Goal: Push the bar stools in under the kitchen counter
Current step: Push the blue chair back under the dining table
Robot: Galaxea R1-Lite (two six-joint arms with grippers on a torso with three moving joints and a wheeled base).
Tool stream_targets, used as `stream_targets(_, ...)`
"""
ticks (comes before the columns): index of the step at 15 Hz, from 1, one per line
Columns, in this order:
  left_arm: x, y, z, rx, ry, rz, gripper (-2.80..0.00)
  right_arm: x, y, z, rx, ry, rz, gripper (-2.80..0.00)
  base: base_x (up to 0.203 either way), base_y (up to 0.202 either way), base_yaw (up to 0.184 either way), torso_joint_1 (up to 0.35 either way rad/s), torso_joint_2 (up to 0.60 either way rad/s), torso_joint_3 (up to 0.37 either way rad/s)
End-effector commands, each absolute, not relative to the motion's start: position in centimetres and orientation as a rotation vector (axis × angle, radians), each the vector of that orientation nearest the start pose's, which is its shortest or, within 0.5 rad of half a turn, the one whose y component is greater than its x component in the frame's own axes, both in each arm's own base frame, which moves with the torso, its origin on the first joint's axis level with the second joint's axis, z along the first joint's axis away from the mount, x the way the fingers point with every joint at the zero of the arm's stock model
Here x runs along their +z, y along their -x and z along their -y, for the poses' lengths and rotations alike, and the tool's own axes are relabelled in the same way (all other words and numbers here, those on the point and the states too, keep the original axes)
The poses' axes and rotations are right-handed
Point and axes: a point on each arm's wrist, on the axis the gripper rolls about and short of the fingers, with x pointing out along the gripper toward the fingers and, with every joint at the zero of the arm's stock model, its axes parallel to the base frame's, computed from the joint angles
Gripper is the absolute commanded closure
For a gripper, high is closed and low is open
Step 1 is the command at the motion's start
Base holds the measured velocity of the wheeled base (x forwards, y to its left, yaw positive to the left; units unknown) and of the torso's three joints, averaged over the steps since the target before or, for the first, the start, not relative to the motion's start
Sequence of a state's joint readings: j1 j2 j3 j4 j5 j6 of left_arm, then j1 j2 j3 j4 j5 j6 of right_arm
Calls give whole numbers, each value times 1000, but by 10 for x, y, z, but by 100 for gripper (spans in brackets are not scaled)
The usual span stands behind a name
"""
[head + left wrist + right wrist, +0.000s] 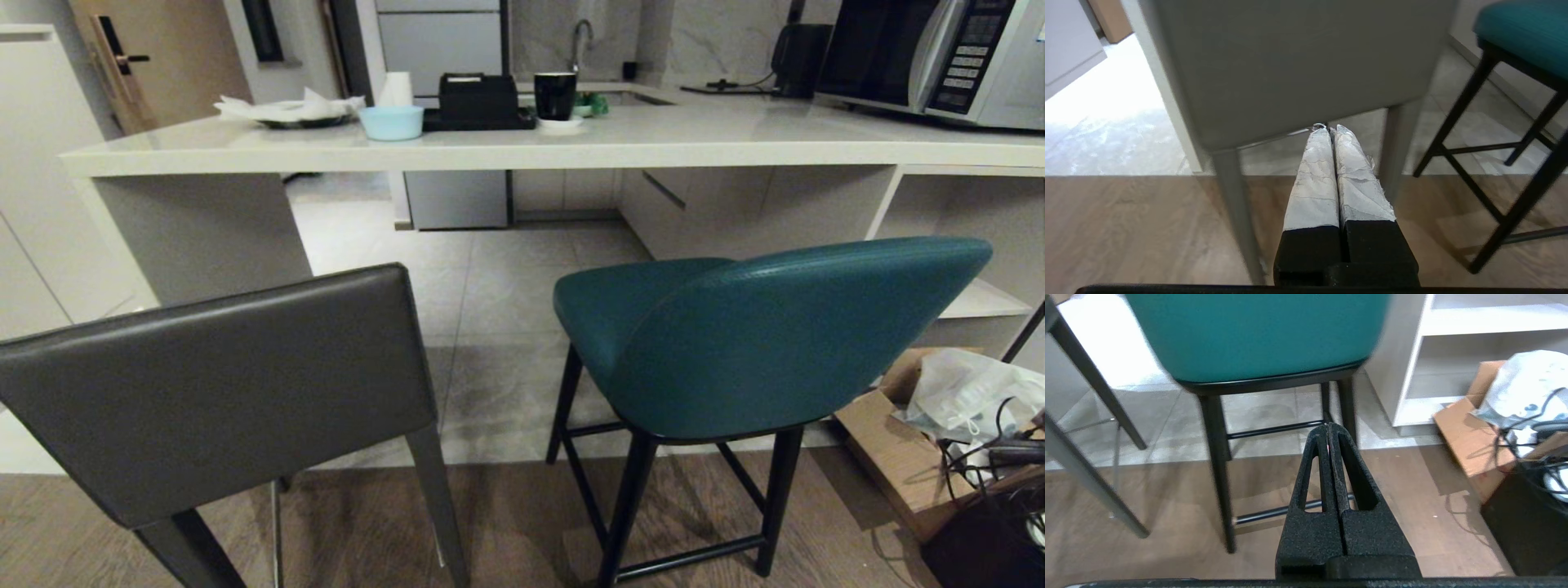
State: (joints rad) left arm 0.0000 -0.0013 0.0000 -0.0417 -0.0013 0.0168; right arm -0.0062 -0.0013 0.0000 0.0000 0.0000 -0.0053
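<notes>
Evidently awaiting a push, the grey stool (220,392) at lower left and teal stool (767,335) at centre-right stood clear of the kitchen counter (522,143). The left gripper (1327,128) and right gripper (1329,426), both clenched empty, perhaps hung low behind them.

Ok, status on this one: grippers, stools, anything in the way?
Left gripper and right gripper shut, empty. Grey stool and teal stool not yet under counter. Cardboard box beside teal stool.

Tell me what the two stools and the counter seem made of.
Grey stool: smooth leather-like upholstery with a soft sheen.
Teal stool: finely textured, leather-like covering; thin black legs, probably painted metal.
Kitchen counter: off-white stone-like slab, smooth and faintly reflective; natural or engineered cannot be told.
</notes>
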Motion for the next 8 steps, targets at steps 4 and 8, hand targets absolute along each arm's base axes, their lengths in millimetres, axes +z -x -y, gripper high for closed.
stream_targets(4,74,21,0,-1,-17,25,0,75,23,0,-6,6,0,0,0,-192,2,2,3,3)
stream_targets(8,75,22,0,-1,-17,26,0,75,23,0,-6,6,0,0,0,-191,3,2,1,3)
